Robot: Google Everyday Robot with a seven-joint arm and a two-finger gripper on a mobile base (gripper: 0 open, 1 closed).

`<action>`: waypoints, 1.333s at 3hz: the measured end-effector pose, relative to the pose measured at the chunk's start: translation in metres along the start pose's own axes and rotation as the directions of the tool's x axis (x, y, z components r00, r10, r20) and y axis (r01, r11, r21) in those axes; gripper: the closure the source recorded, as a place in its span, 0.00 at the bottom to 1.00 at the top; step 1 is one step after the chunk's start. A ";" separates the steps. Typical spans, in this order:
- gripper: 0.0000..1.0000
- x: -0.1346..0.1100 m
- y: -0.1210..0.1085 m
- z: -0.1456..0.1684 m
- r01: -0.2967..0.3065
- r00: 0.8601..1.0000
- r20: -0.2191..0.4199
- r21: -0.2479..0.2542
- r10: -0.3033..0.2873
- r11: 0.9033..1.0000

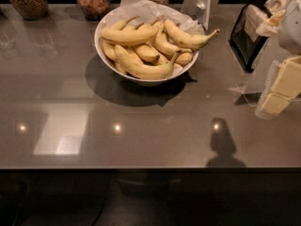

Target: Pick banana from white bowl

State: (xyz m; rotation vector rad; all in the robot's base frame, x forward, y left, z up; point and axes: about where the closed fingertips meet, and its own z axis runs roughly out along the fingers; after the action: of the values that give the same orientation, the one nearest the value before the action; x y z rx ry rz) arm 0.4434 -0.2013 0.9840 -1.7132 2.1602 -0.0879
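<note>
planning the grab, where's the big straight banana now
Camera view: the banana lies atop the pile, left side of the white bowl; the pincer sits at the right edge, apart.
</note>
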 end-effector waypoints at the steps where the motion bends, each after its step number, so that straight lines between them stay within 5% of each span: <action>1: 0.00 -0.049 -0.014 0.001 0.060 0.990 0.123 0.045 -0.065 0.997; 3: 0.00 -0.153 -0.058 0.027 0.148 0.933 0.322 0.068 -0.162 0.987; 4: 0.00 -0.199 -0.081 0.058 0.176 0.921 0.347 0.033 -0.176 0.984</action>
State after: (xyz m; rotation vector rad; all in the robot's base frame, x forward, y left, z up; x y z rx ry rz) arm 0.5740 -0.0226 1.0038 -1.7658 1.7479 0.1565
